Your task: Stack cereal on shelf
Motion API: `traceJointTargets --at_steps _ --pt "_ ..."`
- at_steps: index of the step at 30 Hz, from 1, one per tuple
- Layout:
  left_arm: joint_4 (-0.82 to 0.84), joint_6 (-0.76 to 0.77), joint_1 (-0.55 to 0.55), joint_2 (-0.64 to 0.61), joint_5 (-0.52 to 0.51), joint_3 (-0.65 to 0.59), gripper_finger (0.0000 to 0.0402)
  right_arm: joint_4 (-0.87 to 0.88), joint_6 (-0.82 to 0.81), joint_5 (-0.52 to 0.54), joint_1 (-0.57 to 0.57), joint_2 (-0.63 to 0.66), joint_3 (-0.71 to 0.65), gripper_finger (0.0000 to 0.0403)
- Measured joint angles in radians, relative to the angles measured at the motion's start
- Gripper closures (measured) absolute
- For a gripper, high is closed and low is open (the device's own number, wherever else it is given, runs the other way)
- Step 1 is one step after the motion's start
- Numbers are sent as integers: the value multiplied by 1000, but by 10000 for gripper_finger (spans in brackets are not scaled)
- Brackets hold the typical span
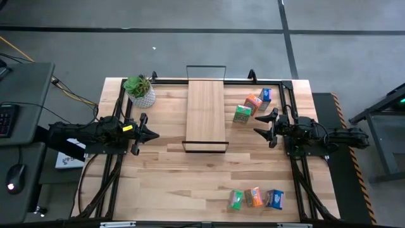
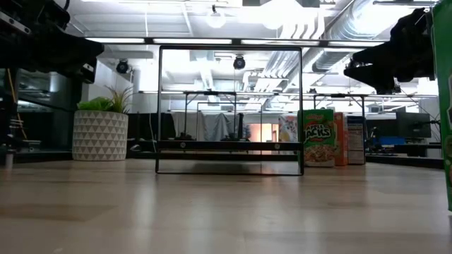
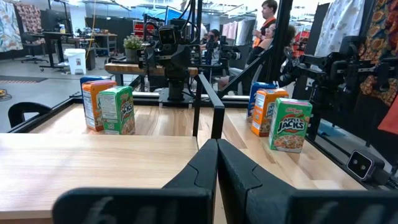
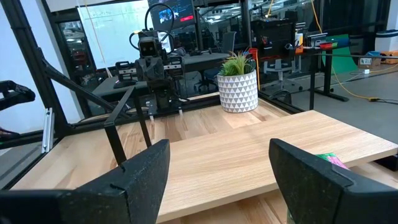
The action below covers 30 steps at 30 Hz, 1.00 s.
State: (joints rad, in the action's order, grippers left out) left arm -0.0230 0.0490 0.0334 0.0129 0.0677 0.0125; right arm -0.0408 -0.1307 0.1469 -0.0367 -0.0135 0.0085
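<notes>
The shelf (image 1: 205, 114), a light-wood plank, stands mid-table on the black wire frames at its ends (image 2: 229, 169). A green (image 1: 242, 114), an orange (image 1: 253, 102) and a blue cereal box (image 1: 265, 95) stand upright on the table to its right, toward the far edge. Three more, green (image 1: 235, 200), orange (image 1: 254, 197) and blue (image 1: 274, 199), stand near the front edge. My left gripper (image 1: 155, 133) hovers left of the shelf, shut and empty, pointing level at it (image 3: 217, 149). My right gripper (image 1: 257, 124) hovers right of the shelf, open and empty (image 4: 217, 162).
A potted plant in a white patterned pot (image 1: 140, 90) stands at the far left, beside the shelf's far end. A black frame rail (image 1: 209, 80) runs along the table's far edge and down both sides. Bare wood (image 1: 171, 183) lies between the shelf and the front edge.
</notes>
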Motion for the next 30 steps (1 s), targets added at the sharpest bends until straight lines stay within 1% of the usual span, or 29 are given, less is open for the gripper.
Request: traceJointTargets --at_steps 24,27,30 --pt "0 0 0 0 0 0 398 -4 -4 0 0 0 0 135" --pt "0 0 0 0 0 0 398 -15 -75 0 0 0 0 135" --pt "0 0 0 0 0 0 398 -86 -127 30 -1 -1 0 135"
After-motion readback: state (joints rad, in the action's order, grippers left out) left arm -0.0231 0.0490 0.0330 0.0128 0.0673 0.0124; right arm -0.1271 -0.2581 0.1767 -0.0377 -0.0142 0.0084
